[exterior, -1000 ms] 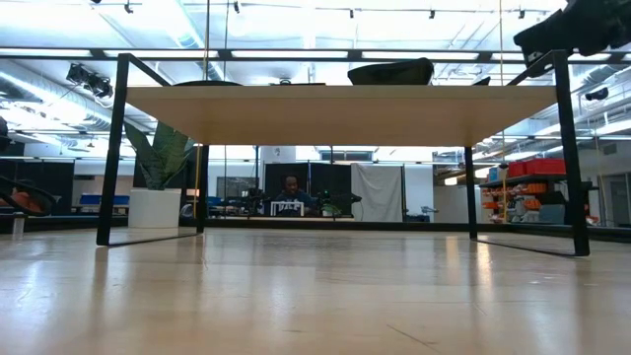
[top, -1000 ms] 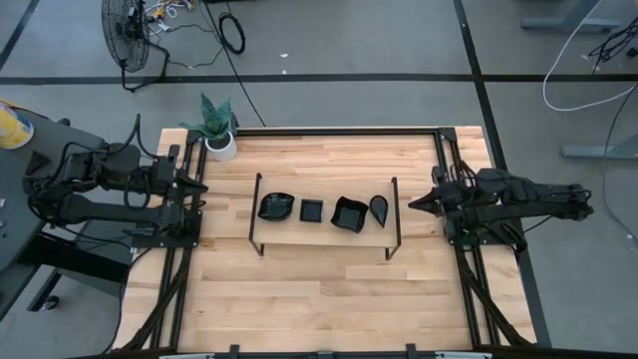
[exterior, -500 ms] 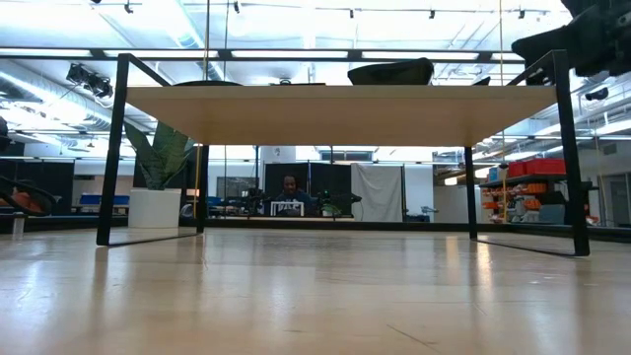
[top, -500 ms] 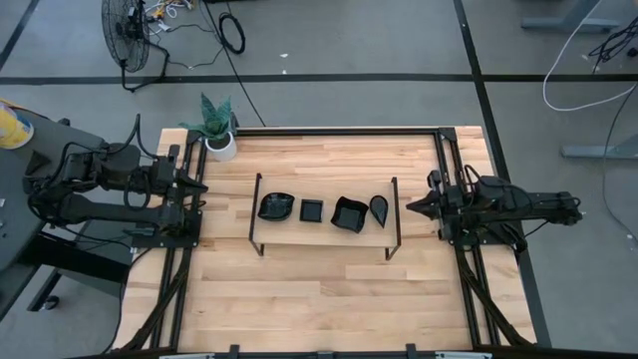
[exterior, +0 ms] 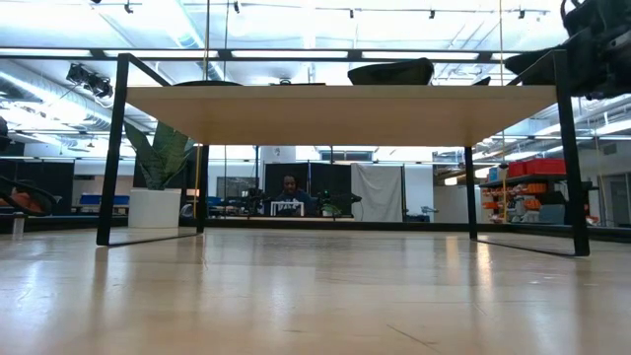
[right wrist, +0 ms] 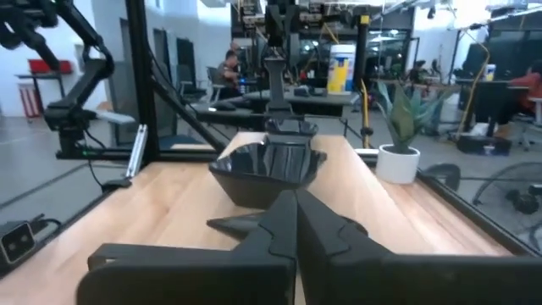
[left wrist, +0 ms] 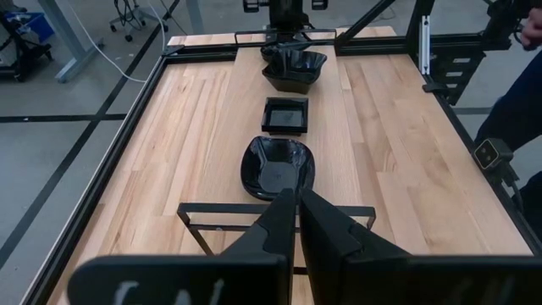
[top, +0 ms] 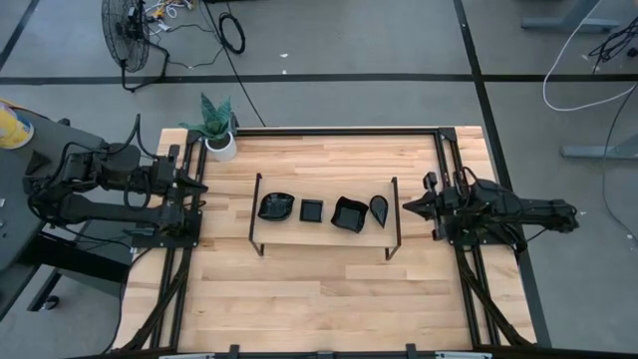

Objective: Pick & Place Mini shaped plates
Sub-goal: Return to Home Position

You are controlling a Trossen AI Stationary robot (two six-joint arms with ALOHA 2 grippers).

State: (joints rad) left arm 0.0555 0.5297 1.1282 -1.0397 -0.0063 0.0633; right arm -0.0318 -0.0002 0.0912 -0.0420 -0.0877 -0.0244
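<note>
The table (top: 319, 299) lies bare across its whole near half and along the far strip behind the shelf (top: 321, 236), so a gripper could pass there. The shelf stands across the middle. Four groups of black plates (top: 312, 210) line its top in a row, with only narrow gaps between them. Beneath it the space is open between the thin black legs (exterior: 111, 148). A potted plant (top: 220, 143) blocks the far left corner. The right gripper (top: 404, 206) sits just beside the shelf's right end, while the left gripper (top: 203, 187) is apart from its left end.
</note>
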